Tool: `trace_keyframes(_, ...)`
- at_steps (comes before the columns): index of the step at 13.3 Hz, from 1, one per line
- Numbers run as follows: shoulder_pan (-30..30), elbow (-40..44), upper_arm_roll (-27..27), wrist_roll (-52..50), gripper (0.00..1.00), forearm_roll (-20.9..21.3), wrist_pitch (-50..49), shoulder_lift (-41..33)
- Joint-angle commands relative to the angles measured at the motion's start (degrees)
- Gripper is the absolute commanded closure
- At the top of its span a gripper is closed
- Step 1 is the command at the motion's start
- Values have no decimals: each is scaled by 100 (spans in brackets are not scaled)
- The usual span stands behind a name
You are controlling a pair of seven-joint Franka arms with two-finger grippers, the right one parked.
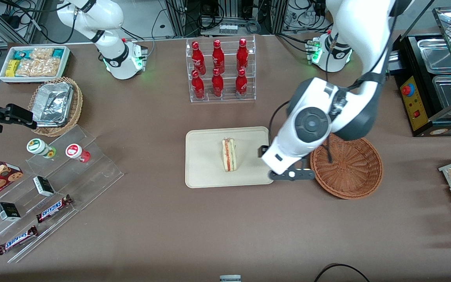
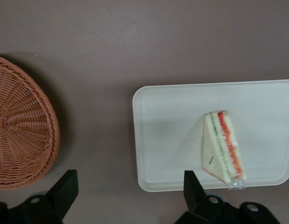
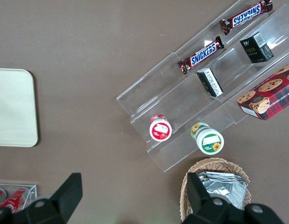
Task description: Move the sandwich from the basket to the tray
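The sandwich (image 1: 229, 154) (image 2: 223, 147), a pale wedge with red and green filling, lies on the cream tray (image 1: 206, 156) (image 2: 168, 140) near its middle. Beside the tray, toward the working arm's end, sits the reddish-brown wicker basket (image 1: 347, 168) (image 2: 18, 135) with nothing showing in it. My gripper (image 2: 129, 186) hangs above the bare strip of table between tray and basket. It is open, with nothing between its fingers. In the front view the arm's wrist hides the fingers.
A clear rack of red bottles (image 1: 220, 70) stands farther from the front camera than the tray. Toward the parked arm's end are a stepped acrylic shelf with snack bars (image 1: 49, 188), a tan basket of foil containers (image 1: 57, 103) and a white snack bin (image 1: 33, 62). A food warmer (image 1: 437, 78) sits at the working arm's end.
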Motion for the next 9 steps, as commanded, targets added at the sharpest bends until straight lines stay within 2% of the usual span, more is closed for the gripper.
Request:
trace_keyframes(1, 314, -944, -45, 447, 0, 8, 240, -703)
trace_keyframes(5, 710, -1903, -45, 817, 0, 8, 574, -1450)
trace_keyframes(9, 1176, -2492, -45, 1520, 0, 0, 461, -2153)
